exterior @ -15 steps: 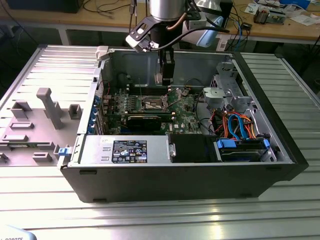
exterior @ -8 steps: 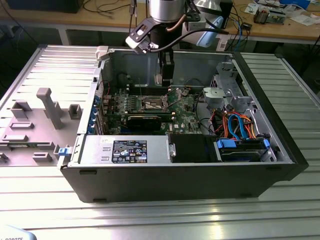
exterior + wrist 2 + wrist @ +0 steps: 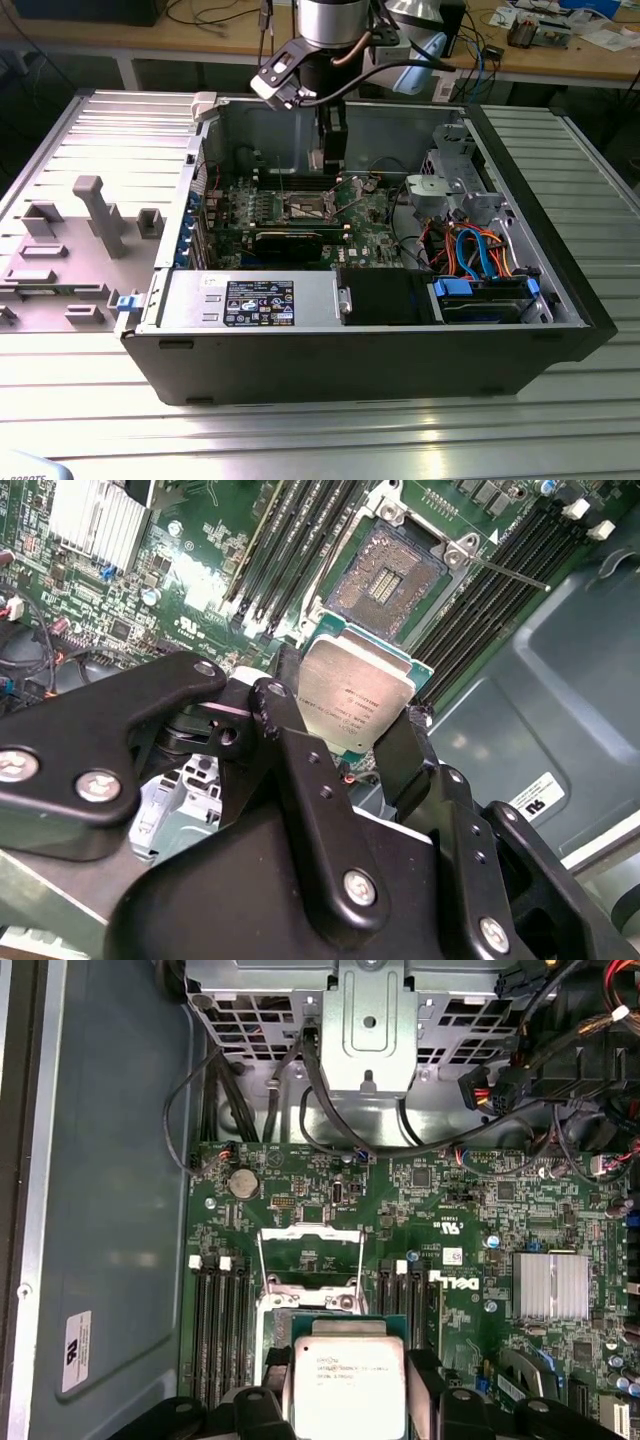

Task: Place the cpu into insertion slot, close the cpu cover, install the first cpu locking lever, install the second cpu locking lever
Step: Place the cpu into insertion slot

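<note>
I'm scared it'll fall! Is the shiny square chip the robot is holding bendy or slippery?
Probably stiff: the cpu looks perfectly flat though the end effector pinches only two of its edges. Its smooth metal top looks slippery, so a loose grip might let it slide. It is thin and small, so likely light.

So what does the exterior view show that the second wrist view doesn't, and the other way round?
Exterior view: the whole open computer case, the orange and blue cables, and a grey moulded tray at the exterior view's left. Second wrist view: the gripper shut on the cpu, held apart from the insertion slot, whose dark centre lies uncovered. Both: the green board with its memory slots.
</note>
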Robot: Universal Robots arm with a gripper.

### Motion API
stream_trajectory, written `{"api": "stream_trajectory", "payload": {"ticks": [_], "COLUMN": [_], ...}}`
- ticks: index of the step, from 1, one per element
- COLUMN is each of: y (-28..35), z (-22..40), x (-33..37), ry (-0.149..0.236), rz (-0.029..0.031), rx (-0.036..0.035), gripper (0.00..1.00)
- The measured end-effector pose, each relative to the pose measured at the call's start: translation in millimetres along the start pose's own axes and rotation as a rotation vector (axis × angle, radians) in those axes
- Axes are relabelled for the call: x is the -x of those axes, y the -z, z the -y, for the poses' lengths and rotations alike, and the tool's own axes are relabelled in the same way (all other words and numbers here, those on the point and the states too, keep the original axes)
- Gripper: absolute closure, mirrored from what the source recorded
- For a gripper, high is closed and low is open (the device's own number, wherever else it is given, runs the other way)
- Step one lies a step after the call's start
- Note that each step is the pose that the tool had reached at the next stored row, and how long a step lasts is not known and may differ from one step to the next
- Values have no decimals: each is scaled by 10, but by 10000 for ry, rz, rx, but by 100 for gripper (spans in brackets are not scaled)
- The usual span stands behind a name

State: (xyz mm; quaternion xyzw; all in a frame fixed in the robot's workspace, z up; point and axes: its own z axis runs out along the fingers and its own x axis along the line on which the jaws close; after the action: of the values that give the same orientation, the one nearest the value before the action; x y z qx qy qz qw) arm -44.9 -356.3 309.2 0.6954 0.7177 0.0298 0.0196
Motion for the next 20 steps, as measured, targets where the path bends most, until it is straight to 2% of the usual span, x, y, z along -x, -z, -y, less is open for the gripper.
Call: {"api": "stream_trajectory", "payload": {"ticks": [13, 20], "y": [-57, -60], "z": [34, 36], "x": [0, -1], "ry": [-32, -33], "rz": [3, 2], "rx": [1, 1], "gripper": [46, 46]}}
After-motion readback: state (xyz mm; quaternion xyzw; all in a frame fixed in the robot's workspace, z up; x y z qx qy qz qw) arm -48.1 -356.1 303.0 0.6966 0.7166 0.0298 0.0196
